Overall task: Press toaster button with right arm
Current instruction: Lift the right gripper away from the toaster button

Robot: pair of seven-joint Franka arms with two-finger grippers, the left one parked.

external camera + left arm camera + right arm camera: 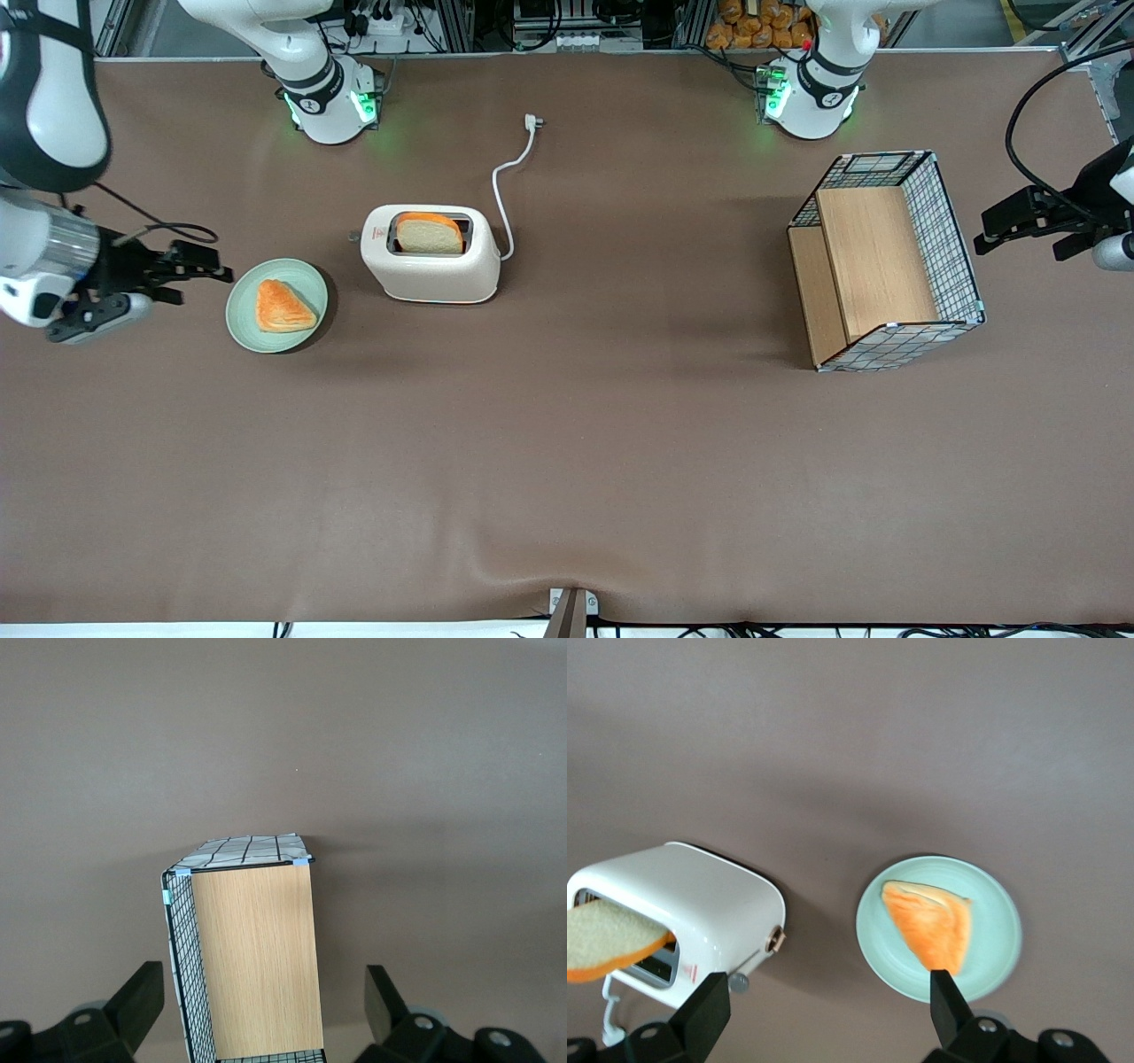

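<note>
The cream-white toaster (pixel 431 266) (pixel 700 895) stands on the brown table with a slice of bread (pixel 429 235) (pixel 607 939) sticking out of its top slot. The toaster button (pixel 353 237) (pixel 738 981) is a small grey knob on the narrow end that faces the working arm. My right arm's gripper (pixel 199 276) (pixel 828 1010) hovers open above the table toward the working arm's end, with nothing between its fingers. A plate (pixel 244 288) (pixel 1001 912) lies between it and the toaster. The button sits close to one fingertip (pixel 709 1010) in the right wrist view, apart from it.
The pale green plate holds an orange triangular pastry (pixel 283 306) (pixel 930 926). The toaster's white cord (pixel 503 190) trails away from the front camera. A wire basket with wooden panels (pixel 952 239) (pixel 252 957) stands toward the parked arm's end.
</note>
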